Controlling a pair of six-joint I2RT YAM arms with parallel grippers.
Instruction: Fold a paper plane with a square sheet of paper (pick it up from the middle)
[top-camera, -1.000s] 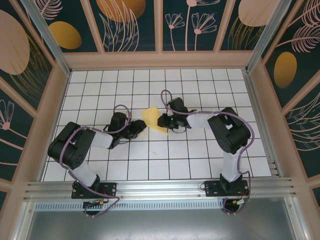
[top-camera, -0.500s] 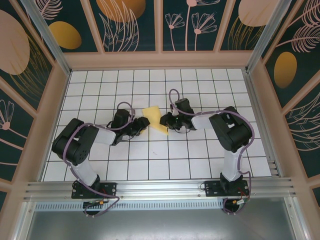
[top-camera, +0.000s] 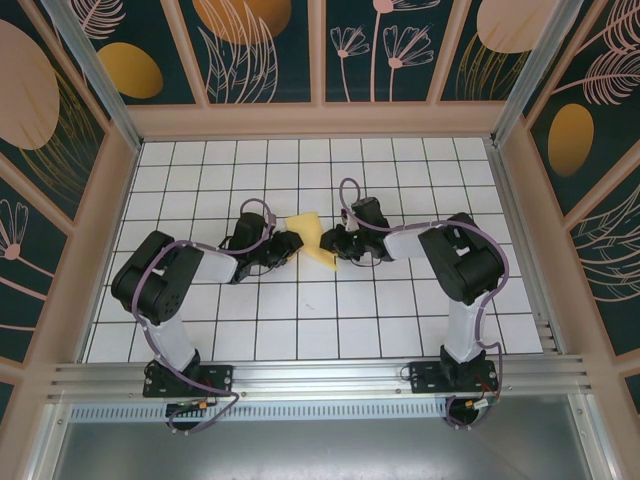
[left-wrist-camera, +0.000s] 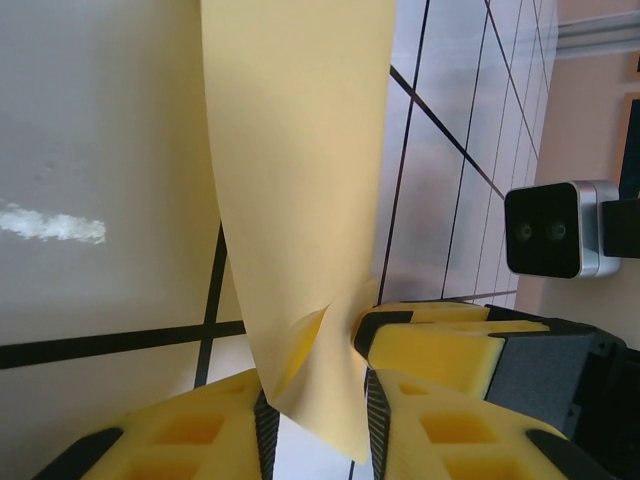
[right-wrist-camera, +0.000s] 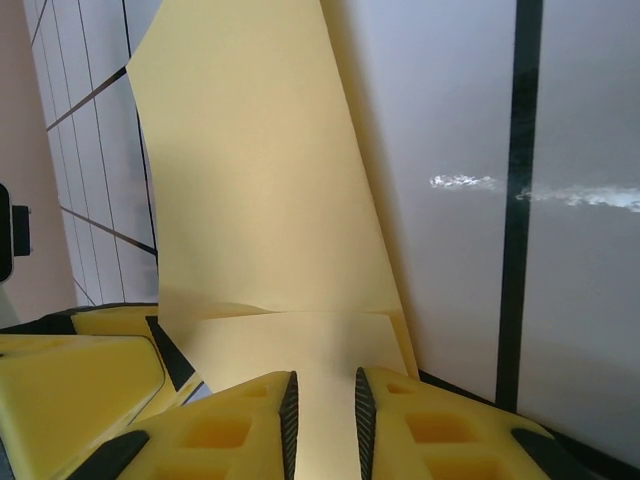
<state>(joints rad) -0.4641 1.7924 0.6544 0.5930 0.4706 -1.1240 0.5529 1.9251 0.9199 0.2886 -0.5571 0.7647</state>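
Worktop (top-camera: 380, 320) of white grid tiles holds both arms, which meet at its middle. Yellow sheet of paper (top-camera: 312, 240), folded to a wedge, spans between them. Right fingers (right-wrist-camera: 270, 430) straddle one end. Left fingers (left-wrist-camera: 235, 430) straddle the other end; I cannot tell whether they pinch it.

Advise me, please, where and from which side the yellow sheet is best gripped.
Probably an edge, approached sideways and low: the yellow sheet rears up curved off the table, so edges pinch easily; the left claw and right claw each straddle one.
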